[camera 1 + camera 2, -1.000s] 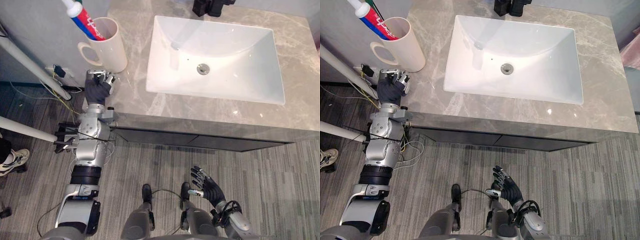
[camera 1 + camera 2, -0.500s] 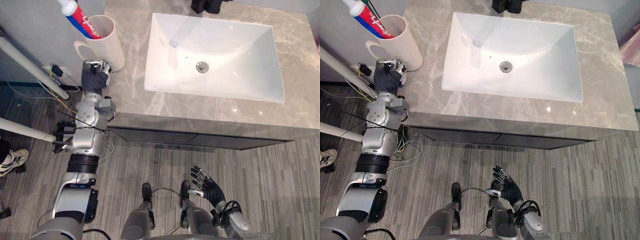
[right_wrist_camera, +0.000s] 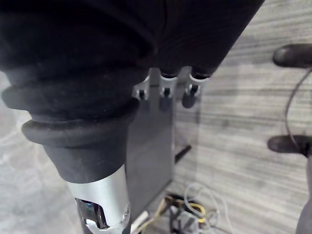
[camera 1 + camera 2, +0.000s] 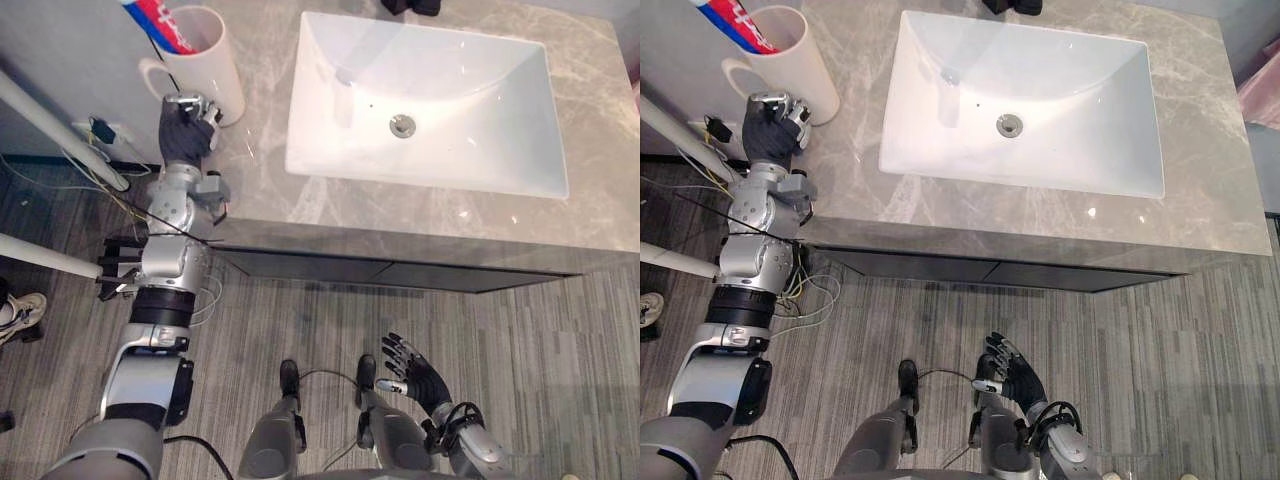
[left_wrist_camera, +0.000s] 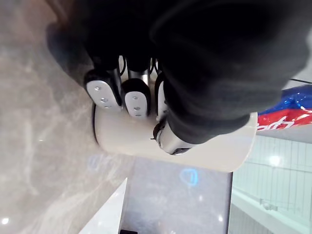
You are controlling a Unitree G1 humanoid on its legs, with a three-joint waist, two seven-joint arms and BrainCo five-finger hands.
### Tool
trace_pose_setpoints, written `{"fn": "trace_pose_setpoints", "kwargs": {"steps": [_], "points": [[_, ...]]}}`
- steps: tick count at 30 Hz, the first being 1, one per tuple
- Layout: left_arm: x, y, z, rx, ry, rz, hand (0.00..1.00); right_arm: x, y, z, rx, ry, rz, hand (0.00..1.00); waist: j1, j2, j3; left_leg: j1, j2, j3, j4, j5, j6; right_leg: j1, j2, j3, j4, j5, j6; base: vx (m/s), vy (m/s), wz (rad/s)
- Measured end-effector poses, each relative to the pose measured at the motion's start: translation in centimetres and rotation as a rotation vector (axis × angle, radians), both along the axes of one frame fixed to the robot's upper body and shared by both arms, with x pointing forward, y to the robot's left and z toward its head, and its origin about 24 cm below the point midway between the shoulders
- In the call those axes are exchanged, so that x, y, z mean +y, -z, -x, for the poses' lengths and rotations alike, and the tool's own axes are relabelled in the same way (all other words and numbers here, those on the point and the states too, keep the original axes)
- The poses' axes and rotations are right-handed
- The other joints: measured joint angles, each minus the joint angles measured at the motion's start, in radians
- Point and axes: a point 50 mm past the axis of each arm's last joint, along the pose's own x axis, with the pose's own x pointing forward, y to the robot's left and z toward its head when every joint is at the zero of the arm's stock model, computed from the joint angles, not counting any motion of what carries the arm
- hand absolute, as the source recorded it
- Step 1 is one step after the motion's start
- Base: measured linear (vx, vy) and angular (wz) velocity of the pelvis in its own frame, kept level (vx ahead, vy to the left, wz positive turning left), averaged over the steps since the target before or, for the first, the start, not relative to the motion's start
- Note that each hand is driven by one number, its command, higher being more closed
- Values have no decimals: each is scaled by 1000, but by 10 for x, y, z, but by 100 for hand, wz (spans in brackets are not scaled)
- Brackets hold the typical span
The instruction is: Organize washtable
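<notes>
A white mug stands at the back left corner of the grey marble washtable, with a red, white and blue toothpaste tube sticking out of it. My left hand is right by the mug's base and handle, at the table's left edge. Its fingers are curled, their tips against the mug, and they hold nothing. My right hand hangs low over the floor in front of the table, fingers straight and spread.
A white rectangular sink with a metal drain takes up the middle of the table. A black object sits at the back edge. White pipes and loose wires run left of the table. A person's shoe shows at the far left.
My left hand has moved forward along the table's left edge, closer to the mug. The whole view has shifted too. The right hand has stayed where it was.
</notes>
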Motion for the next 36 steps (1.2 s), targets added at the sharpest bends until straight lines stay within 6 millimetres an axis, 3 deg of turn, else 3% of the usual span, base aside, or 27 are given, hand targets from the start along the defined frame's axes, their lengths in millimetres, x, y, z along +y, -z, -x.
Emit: {"fn": "trace_pose_setpoints", "kwargs": {"steps": [11,31,36], "points": [[-2,-36,-3,-82,-2,-32,100,-1,-1,0,-8,1,2,0,-7,-7,59,-26,3,0,27,0,0,-23,-1,0,20,-2,-2,5,2,0],[-6,-43,-6,-86,-6,-49,100,-4,-3,-1,-16,7,21,0,-14,-10,77,-29,3,4,35,0,0,-30,-3,3,35,-3,-5,0,1,0],[-26,-35,2,-108,85,-85,100,-2,-9,-12,-53,0,10,0,-13,-10,77,-27,1,2,33,0,0,-27,-5,1,34,-4,-4,0,0,0]]}}
